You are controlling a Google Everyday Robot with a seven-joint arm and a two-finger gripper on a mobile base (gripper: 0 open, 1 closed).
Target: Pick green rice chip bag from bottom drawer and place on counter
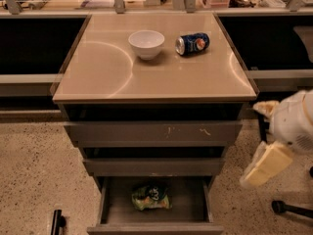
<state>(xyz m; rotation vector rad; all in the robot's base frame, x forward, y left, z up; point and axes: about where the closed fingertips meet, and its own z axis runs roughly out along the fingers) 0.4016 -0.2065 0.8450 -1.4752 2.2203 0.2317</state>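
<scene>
Camera view shows the crinkly bright-green rice chip bag (151, 197) lying flat in the pulled-out grey bottom drawer (188, 205), open to a reach from above. At the frame's right edge the tool (268, 137) hangs spread and empty, below the glossy beige counter (98, 72).

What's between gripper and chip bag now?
Camera view: only floor and the bottom drawer's right wall separate the gripper, right of the cabinet, from the green rice chip bag.

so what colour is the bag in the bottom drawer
The bag is bright green with a darker patch, camera view; the gripper hangs at the right edge.
</scene>
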